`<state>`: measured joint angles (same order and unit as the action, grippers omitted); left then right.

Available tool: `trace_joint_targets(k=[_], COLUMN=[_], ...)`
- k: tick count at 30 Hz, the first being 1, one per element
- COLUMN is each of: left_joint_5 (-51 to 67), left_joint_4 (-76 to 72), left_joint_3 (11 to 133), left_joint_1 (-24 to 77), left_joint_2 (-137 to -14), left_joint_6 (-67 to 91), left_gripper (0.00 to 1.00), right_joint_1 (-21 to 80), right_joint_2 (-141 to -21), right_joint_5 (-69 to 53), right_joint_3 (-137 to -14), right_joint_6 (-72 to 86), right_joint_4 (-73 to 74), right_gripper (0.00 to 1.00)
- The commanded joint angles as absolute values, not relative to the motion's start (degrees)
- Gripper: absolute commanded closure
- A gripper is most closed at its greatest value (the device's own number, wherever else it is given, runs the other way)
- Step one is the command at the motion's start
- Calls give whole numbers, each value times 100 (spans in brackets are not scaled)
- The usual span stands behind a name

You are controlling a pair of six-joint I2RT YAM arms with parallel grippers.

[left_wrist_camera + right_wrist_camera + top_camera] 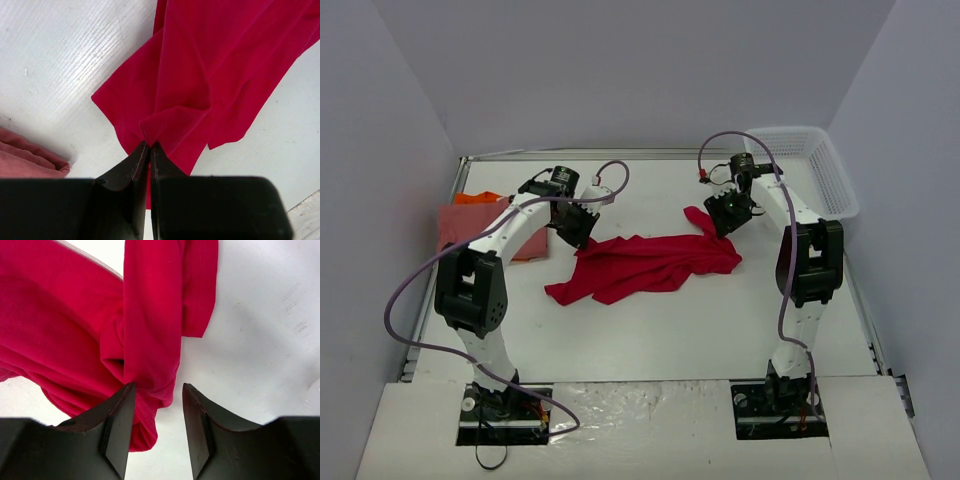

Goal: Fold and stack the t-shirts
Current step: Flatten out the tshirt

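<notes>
While the red t-shirt (645, 265) lies crumpled mid-way across the table (700, 330), stretched L to R betw. the two arms, its left end is pinched by the left gripper (149, 146), jaws pressed together on a small fold of cloth. At the other end the right gripper (157, 390) is held w/ jaws apart; a twisted roll of red cloth sits betw. them, touching one finger, clear of the other. A salmon pink t-shirt (470, 228) is seen at the table's left edge, an orange t-shirt (480, 198) just behind it. A white mesh basket (835, 175) is set at the far right corner.
</notes>
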<state>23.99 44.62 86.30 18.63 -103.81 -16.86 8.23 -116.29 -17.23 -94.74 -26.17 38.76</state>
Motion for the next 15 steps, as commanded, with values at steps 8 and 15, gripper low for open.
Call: trace_joint_targets(k=[8,15], left_joint_5=[2382,2399], left_joint_4=[4474,4474], left_joint_3=[8745,8745], left_joint_1=[1837,1837], left_joint_2=[-10090,-10107], left_joint_6=[-1635,-1635], left_gripper=[98,98], right_joint_1=[826,896], right_joint_2=[-11444,-11329], right_joint_5=[-1898,-1951], right_joint_3=[-9370,-9079], right_joint_6=[-2803,-2926], right_joint_4=[4078,4078], right_gripper=[61,62])
